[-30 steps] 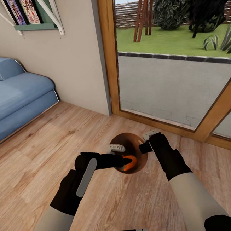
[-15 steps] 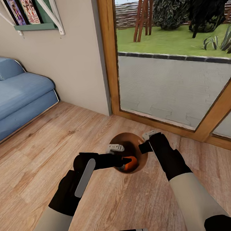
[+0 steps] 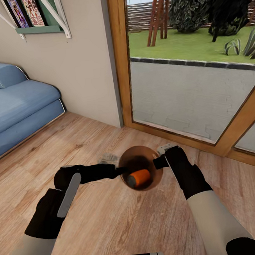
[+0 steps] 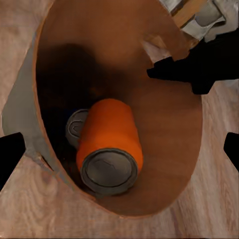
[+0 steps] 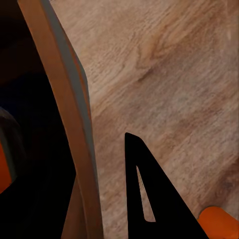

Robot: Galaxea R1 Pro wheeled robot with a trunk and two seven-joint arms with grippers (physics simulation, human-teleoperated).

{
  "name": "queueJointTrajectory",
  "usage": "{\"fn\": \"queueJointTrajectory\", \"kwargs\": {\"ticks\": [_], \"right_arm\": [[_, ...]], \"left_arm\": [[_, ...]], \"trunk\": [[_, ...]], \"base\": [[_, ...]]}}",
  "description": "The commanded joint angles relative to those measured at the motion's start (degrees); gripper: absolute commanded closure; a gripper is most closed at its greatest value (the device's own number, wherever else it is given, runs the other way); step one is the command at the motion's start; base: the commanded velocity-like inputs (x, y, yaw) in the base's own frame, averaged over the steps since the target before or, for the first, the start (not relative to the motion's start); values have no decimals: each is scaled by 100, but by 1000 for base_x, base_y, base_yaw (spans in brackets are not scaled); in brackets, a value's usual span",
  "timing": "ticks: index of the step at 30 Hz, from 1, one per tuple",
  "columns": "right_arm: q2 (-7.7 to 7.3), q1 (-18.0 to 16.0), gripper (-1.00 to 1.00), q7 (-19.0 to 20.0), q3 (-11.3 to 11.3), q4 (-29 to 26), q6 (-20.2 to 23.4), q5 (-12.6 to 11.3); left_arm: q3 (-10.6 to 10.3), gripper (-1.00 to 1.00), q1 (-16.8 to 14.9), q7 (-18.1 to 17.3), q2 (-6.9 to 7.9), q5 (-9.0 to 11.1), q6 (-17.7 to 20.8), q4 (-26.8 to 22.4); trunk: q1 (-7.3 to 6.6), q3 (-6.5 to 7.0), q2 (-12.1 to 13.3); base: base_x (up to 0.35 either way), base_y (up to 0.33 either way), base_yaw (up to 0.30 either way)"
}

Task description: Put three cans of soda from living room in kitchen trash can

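Down at the floor, the left gripper (image 3: 116, 166) stands wide open and empty just outside the rim of the small round bucket with a pale grey outside and tan-brown inside (image 3: 157, 170), its two dark fingertips (image 4: 11, 157) showing far apart at either edge of the left wrist view with nothing between them. Directly ahead of those fingers, inside the bucket, a bright orange soda can with a grey top (image 4: 109, 147) lies on its side, its flat end facing the camera. Tucked behind and touching it is a second can (image 4: 77, 128), of which a grey end and a sliver of dark blue side are visible in the shadowed bottom. The right gripper (image 3: 160, 156) sits at the opposite side of the bucket; its black body reaches over the rim in the left wrist view, and in the right wrist view one dark finger (image 5: 149, 199) lies outside the bucket wall, against the wood. Whether those jaws are closed on the rim cannot be told from these views. A small patch of orange (image 5: 219, 224) shows at the corner of the right wrist view, too cropped to identify. The bucket rests on the light wooden floor (image 3: 85, 139), near the wooden-framed glass garden door (image 3: 122, 57), with the blue sofa (image 3: 15, 104) well apart by the beige wall.
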Motion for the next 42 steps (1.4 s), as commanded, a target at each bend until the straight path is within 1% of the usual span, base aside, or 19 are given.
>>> {"fn": "queueJointTrajectory", "kwargs": {"ticks": [1,3,4,6,7,8,9,12,15,16,21,23,25,27,28,30,33,38,42], "right_arm": [[1,-1,100,1,2,-1,15,-135],[0,-1,100,1,1,1,15,-135],[-1,0,100,1,-1,1,15,-135],[-7,0,100,1,-6,-2,15,-135],[-18,0,100,1,-13,-3,15,-135],[-29,0,100,1,-28,-4,15,-135],[-34,0,100,1,-36,-3,15,-137],[-58,6,100,6,-81,-5,15,-141],[-76,8,100,8,-287,-6,15,-143],[-97,8,100,9,-430,-7,15,-142],[-217,14,100,9,-568,-7,15,-143],[-243,17,100,9,-581,-7,15,-143],[-281,37,100,10,-596,-14,15,-139],[-291,48,100,10,-600,-29,15,-135],[-304,71,100,8,-603,-51,15,-129],[-323,134,100,6,-604,-64,15,-123],[-402,262,100,19,-600,-72,15,-121],[-463,515,100,66,-598,-115,15,-147],[-453,1028,100,90,-578,-842,15,-165]], "left_arm": [[177,-100,4,-122,41,18,-18,-4],[743,-100,16,-505,169,-9,-171,-13],[920,-100,39,-611,277,-16,-277,-15],[1079,-100,95,-708,513,-17,-490,-17],[1182,-100,197,-757,756,-10,-772,-13],[1298,-100,331,-777,878,-4,-981,-12],[1390,-100,419,-785,923,-2,-1088,-12],[1944,-100,942,-807,1022,-9,-1691,8],[2165,-100,1400,-794,1033,-23,-2284,28],[2242,-100,1738,-775,1028,-32,-2714,51],[2313,-100,2279,-739,1016,-120,-3570,299],[2319,-100,2356,-735,1010,-186,-3767,456],[2321,-100,2435,-730,1001,-322,-4058,849],[2321,-100,2453,-720,999,-405,-4137,1025],[2320,-100,2468,-624,996,-595,-4210,1226],[2320,-100,2481,-433,988,-819,-4252,1347],[2320,-100,2488,-216,928,-984,-4277,1426],[2326,-100,2492,-56,815,-1052,-4287,1465],[2321,-100,2493,133,784,-1087,-4281,1480]], "trunk": [[-1,0,0],[-1,0,0],[-1,0,0],[-1,0,0],[-1,0,0],[-1,0,0],[-1,0,0],[-1,0,0],[-1,0,0],[-1,0,0],[-1,0,0],[-1,0,0],[-1,0,0],[-1,0,0],[-1,0,0],[-1,0,0],[-1,0,0],[-3,23,1],[-13,111,6]], "base": [[0,0,0],[0,0,0],[0,0,0],[0,0,0],[0,0,0],[0,0,0],[0,0,0],[0,0,0],[0,0,0],[0,0,0],[0,0,0],[0,0,0],[0,0,0],[0,0,0],[0,0,0],[0,0,0],[0,0,0],[0,0,0],[0,0,0]]}}
